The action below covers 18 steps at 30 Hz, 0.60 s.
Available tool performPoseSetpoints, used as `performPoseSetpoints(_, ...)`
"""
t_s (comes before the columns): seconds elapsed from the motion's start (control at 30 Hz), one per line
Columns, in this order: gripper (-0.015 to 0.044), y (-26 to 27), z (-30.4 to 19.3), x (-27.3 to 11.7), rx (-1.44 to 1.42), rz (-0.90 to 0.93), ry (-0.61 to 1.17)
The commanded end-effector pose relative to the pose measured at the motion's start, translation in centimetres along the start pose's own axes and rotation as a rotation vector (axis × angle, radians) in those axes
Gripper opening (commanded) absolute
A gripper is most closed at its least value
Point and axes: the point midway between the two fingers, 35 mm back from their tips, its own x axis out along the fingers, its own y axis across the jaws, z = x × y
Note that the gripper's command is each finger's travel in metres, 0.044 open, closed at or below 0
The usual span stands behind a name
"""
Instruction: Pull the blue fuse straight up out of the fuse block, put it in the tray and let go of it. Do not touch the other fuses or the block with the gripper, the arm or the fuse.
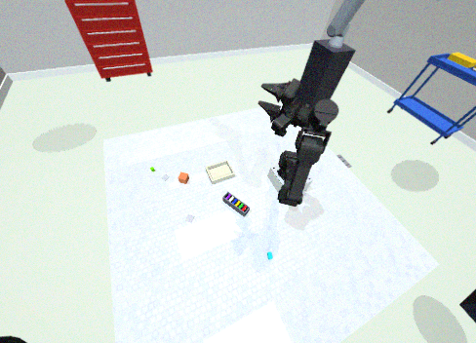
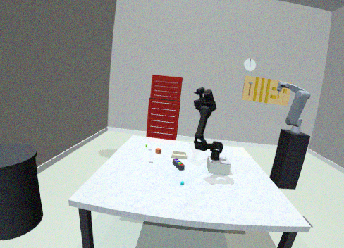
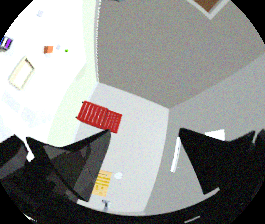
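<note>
A dark fuse block [image 1: 235, 209] [image 2: 177, 166] lies near the middle of the table with a row of several coloured fuses in it. The blue fuse [image 1: 235, 201] sits in the row between the white and yellow ones. In the wrist view only one end of the block shows, at the left edge. The beige tray [image 1: 224, 179] [image 2: 179, 157] [image 3: 27, 77] stands behind the block, and nothing shows in it. My gripper [image 1: 261, 95] [image 2: 196, 92] [image 3: 145, 132] is open, with nothing between its fingers. It is high above the table, far from block and tray, and points toward the room.
An orange cube [image 1: 183, 177] [image 2: 158, 151] [image 3: 48, 49] and a small green block [image 1: 152, 169] [image 2: 146, 146] [image 3: 66, 50] lie left of the tray. Pale flat pieces [image 1: 190, 218] [image 2: 151, 161] lie nearby. A cyan piece [image 1: 269, 255] [image 2: 182, 183] lies in front of the block. The arm's pale base [image 2: 219, 167] stands right.
</note>
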Motion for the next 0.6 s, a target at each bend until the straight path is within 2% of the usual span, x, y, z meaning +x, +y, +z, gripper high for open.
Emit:
performPoseSetpoints(0.0,0.0374,0.1,-0.2,0.0,0.010,0.000,0.000)
performPoseSetpoints(0.17,0.0243,1.5,-5.6,-0.1,0.302,0.007,-0.057)
performPoseSetpoints(0.37,0.0085,4.8,-10.3,2.9,0.686,0.108,-0.173)
performPoseSetpoints(0.57,0.0072,9.7,-10.3,7.8,0.987,0.316,-0.288)
